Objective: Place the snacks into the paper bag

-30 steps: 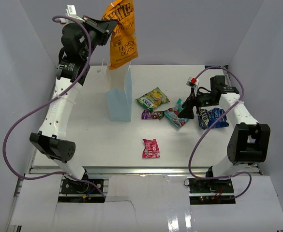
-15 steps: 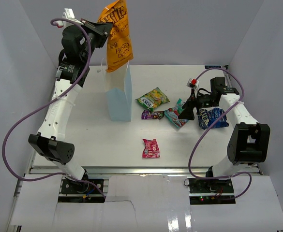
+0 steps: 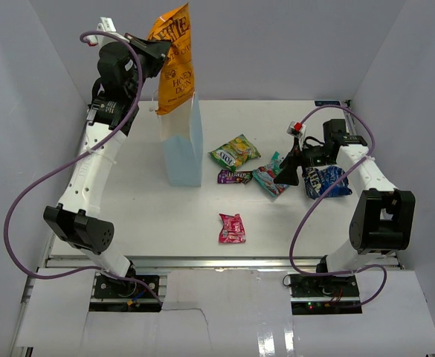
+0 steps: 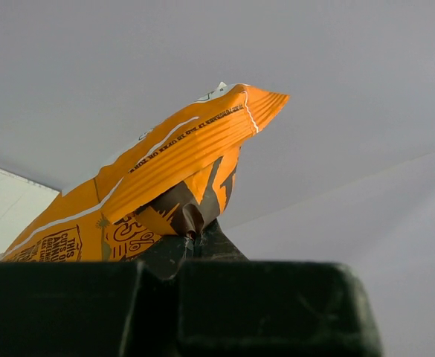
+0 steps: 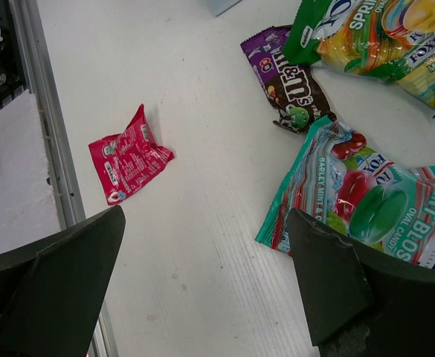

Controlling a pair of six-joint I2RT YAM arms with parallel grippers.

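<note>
Orange chip bag point(image 3: 175, 63), clamped by its top seam in my left gripper point(image 3: 165, 47), is sliding toward nine o'clock and lower than a second ago. Its bottom edge is now hanging at the mouth of the paper bag point(image 3: 184, 149), which is standing at ten o'clock on the table point(image 3: 150, 216), so I am judging the first drop close. My right gripper point(image 3: 285, 172) is hovering, fingers apart, over the teal candy bag point(image 3: 268, 182) at three o'clock.
</note>
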